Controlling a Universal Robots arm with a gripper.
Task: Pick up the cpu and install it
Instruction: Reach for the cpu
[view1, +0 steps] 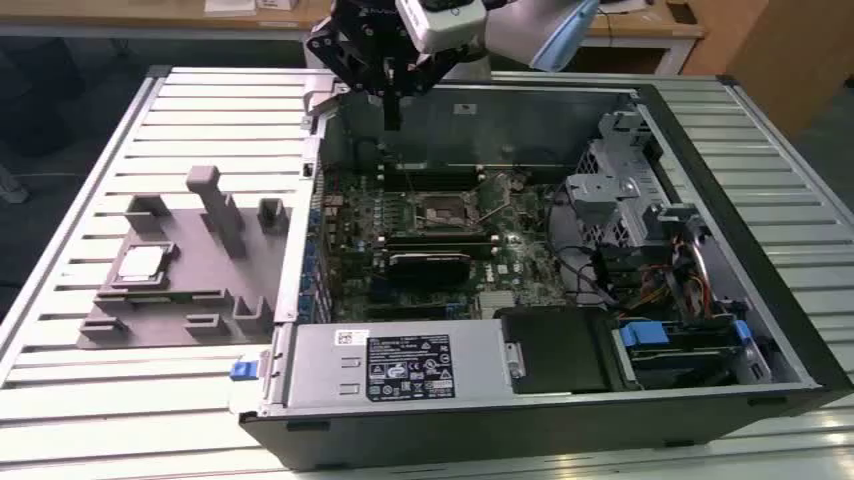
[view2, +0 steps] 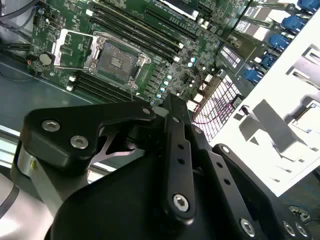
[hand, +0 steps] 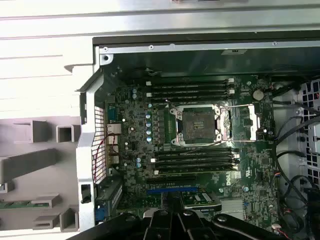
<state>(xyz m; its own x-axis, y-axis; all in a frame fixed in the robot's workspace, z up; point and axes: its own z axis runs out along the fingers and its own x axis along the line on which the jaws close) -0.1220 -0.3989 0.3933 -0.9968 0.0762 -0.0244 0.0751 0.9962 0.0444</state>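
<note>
The cpu (view1: 143, 263), a small silver square, lies in a recess of the grey fixture (view1: 200, 300) at the exterior view's left, outside the computer case. My gripper (view1: 391, 112) hangs above the far wall of the open case (view1: 534, 400), well away from the cpu, with its fingers together and nothing between them. Its black linkages and tip also show in both wrist views (view2: 175, 102) (hand: 169, 217). The motherboard socket (view1: 445, 210) (hand: 195, 125) (view2: 116, 60) is bare, and its metal load plate (hand: 243, 124) is swung open beside it.
Memory slots (hand: 192, 89) flank the socket on both sides. A power supply (view1: 387, 365) fills the case's near end, and a drive cage (view1: 621, 190) with cables (view1: 641, 280) stands at the exterior view's right. The case rests on a slatted metal table (view1: 80, 400).
</note>
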